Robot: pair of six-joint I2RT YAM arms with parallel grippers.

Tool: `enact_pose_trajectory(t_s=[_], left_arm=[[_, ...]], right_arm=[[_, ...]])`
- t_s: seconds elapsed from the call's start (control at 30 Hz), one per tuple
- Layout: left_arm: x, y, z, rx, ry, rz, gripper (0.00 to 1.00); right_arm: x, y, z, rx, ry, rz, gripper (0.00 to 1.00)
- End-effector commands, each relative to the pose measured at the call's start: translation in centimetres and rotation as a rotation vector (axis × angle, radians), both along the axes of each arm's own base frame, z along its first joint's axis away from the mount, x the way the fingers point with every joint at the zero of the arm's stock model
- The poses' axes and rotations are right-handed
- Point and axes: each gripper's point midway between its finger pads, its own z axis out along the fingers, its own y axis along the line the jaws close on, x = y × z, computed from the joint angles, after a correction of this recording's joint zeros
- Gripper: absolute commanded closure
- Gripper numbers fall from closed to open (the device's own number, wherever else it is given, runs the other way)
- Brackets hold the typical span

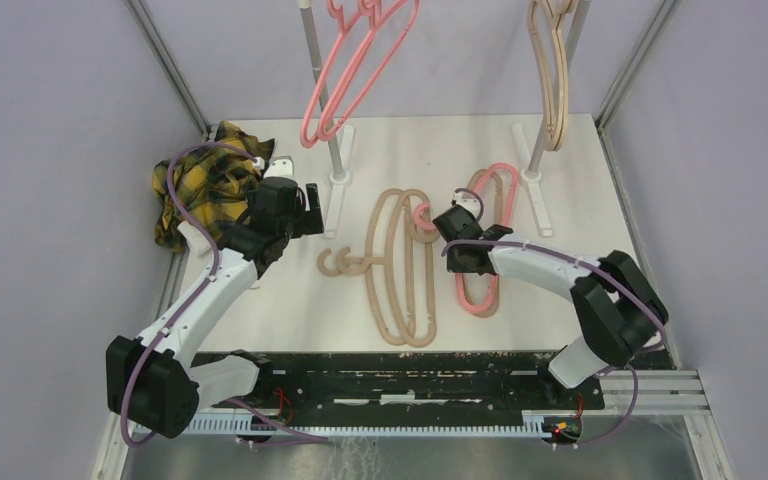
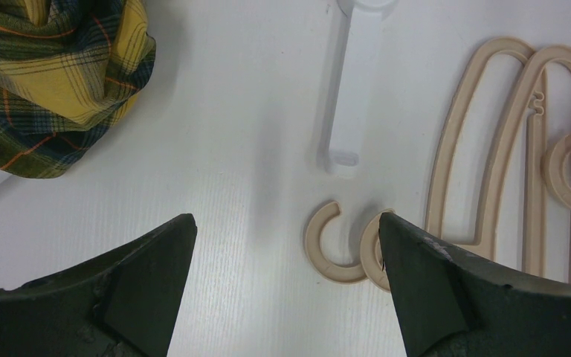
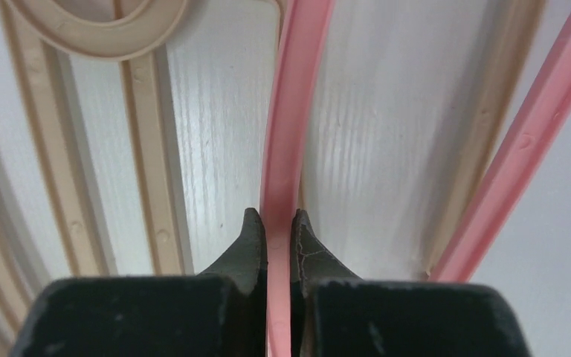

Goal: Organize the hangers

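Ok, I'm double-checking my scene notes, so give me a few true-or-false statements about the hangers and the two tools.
The right tool is shut on a pink hanger. True.
The left tool grips a beige hanger. False: it is open, holding nothing.
Pink hangers hang from the back-left rack. True.
The plaid cloth lies at the far right. False: it lies at the table's left edge.
Every beige hanger is hung up. False: beige hangers lie on the table.

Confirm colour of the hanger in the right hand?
Pink. The pink hanger shows best in the right wrist view, clamped by the right hand.
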Motion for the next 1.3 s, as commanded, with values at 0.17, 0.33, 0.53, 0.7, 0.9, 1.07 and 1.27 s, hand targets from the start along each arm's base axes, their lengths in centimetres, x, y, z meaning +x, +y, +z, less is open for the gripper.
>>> enact_pose_trajectory(t_s=[0.17, 0.33, 0.53, 0.7, 0.9, 1.07, 1.27], left_arm=[[0.5, 0.0, 1.8, 0.017, -0.052, -0.030, 0.01], [0.6, -0.2, 2.0, 0.003, -0.058, -0.033, 0.01], [0.6, 0.0, 2.6, 0.007, -0.074, -0.032, 0.01], [0.5, 0.1, 2.9, 0.015, -0.080, -0.030, 0.01], [0.4, 0.3, 3.1, 0.017, -0.088, -0.026, 0.01], [0.2, 0.5, 3.2, 0.019, -0.094, -0.022, 0.01], [0.1, 0.7, 3.6, 0.026, -0.107, -0.017, 0.01]], right_arm=[[-1.7, 2.2, 13.9, 0.337, -0.229, 0.059, 0.99], [-2.9, 5.7, 21.0, 0.600, -0.285, 0.167, 0.99], [-2.1, 9.5, 29.8, 0.841, -0.381, 0.250, 0.99], [-0.8, 11.2, 36.8, 0.978, -0.494, 0.284, 0.99], [2.6, 13.3, 41.9, 1.125, -0.545, 0.277, 0.99], [6.9, 13.6, 43.9, 1.243, -0.568, 0.206, 0.99], [10.6, 14.3, 47.0, 1.424, -0.587, 0.180, 0.99]])
